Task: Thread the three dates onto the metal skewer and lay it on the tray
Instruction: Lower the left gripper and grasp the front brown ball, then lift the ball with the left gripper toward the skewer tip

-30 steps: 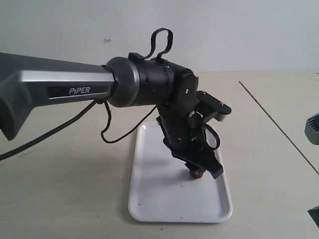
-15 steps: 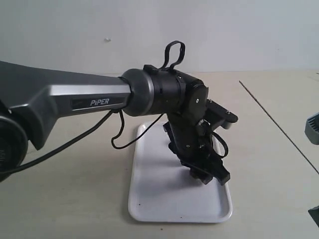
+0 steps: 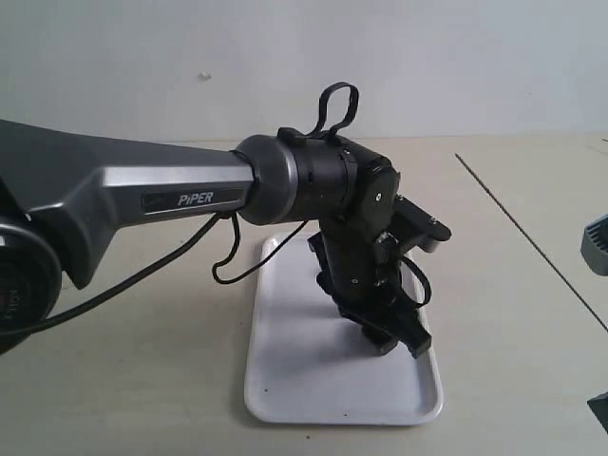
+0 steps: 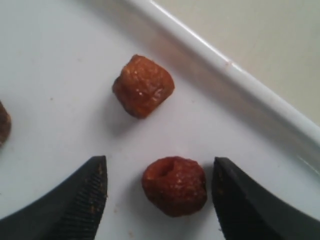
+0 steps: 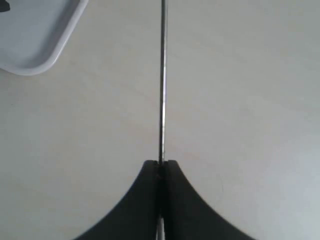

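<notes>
I had the left gripper (image 4: 159,161) spread wide over the tray (image 4: 240,85), straddling one date (image 4: 175,186); beside the tray, the right gripper (image 5: 160,164) pinched the skewer (image 5: 162,75).

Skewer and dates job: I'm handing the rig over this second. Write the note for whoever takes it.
Left gripper: open, low over the tray, jaws either side of one date, not touching it.
Right gripper: shut on the skewer, which runs out over the table beside a tray corner.
Second date lies loose on the tray; a third date shows at the picture's edge.
Done: skewer in hand; the stretch in view is bare.
Left: grip each date, thread all three, lay the skewer on the tray.
</notes>
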`<action>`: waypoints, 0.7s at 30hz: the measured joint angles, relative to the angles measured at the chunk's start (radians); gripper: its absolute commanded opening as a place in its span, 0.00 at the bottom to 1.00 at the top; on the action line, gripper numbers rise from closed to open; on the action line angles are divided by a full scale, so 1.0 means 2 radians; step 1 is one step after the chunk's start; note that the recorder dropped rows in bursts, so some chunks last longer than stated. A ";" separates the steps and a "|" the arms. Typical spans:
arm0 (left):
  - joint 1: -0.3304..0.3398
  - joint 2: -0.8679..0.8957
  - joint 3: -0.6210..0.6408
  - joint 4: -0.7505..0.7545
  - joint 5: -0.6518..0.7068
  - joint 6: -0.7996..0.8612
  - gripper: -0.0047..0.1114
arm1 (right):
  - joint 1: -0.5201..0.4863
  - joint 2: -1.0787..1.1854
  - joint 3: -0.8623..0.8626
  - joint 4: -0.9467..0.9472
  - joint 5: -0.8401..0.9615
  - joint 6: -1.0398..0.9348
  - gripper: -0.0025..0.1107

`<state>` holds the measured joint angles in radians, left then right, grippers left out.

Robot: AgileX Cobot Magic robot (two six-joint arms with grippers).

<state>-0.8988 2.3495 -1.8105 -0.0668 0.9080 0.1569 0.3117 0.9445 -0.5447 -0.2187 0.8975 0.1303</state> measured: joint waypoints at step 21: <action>0.000 -0.005 -0.002 0.083 0.087 0.098 0.34 | 0.000 0.000 0.000 0.000 0.000 0.000 0.02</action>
<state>-0.8988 2.3405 -1.8144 0.0996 1.0817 0.3521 0.3117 0.9445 -0.5447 -0.2187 0.8975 0.1303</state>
